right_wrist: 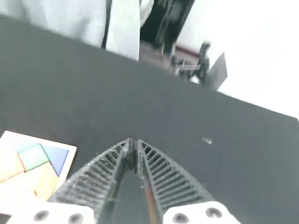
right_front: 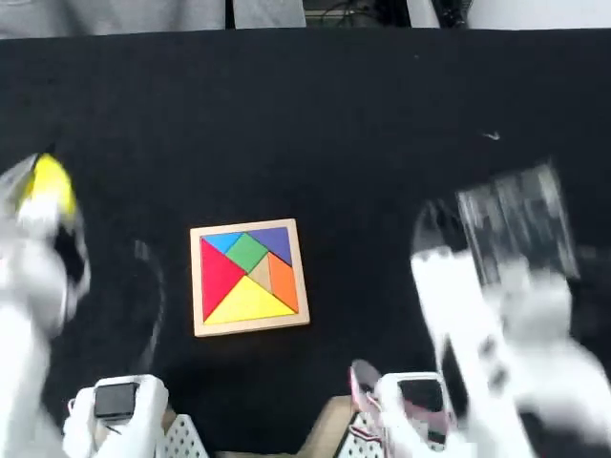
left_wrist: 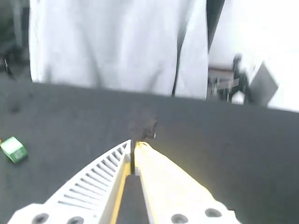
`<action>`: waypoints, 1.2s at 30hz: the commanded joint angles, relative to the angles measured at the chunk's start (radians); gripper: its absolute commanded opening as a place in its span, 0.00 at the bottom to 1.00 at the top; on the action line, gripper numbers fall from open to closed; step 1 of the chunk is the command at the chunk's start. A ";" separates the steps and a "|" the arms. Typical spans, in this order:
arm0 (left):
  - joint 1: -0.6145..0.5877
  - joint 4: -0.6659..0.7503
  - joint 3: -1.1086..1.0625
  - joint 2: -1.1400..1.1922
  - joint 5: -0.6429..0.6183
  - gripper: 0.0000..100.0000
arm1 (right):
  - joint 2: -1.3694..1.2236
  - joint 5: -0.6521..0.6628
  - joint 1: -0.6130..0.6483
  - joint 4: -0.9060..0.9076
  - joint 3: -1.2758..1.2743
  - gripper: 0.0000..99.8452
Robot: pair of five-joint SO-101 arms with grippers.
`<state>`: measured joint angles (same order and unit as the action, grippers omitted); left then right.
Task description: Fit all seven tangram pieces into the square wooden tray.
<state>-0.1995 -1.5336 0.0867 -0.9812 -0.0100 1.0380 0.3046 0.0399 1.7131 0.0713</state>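
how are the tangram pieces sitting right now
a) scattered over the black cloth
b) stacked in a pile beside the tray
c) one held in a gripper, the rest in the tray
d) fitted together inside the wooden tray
d: in the high view the wooden tray is filled rim to rim with coloured pieces, such as the red triangle and the yellow triangle, while the left gripper and the right gripper are shut with nothing between their fingers.

The left arm (right_front: 33,281) is held by the bench's (right_front: 382,114) left edge, the right arm (right_front: 468,305) by its right. Left fingers (left_wrist: 159,177) and right fingers (right_wrist: 161,177) are pressed together.
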 commanded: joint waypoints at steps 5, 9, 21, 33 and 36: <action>0.018 -0.046 -0.214 -0.446 0.046 0.03 | 0.326 -0.011 -0.015 0.048 -0.133 0.01; 0.019 -0.021 -0.470 -0.612 0.046 0.03 | 0.486 -0.009 -0.011 0.038 -0.363 0.01; 0.019 0.278 -1.050 -0.832 0.173 0.03 | 0.839 0.038 -0.015 -0.255 -0.877 0.01; -0.019 0.713 -1.785 -0.839 0.193 0.03 | 0.857 0.046 -0.011 -0.859 -1.584 0.01; -0.024 0.637 -1.768 -0.841 0.152 0.03 | 0.857 0.046 -0.011 -0.934 -1.728 0.01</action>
<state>-0.2117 -0.8416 -1.6763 -1.8205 0.1956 1.8067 0.3399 0.0384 0.8999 -1.4876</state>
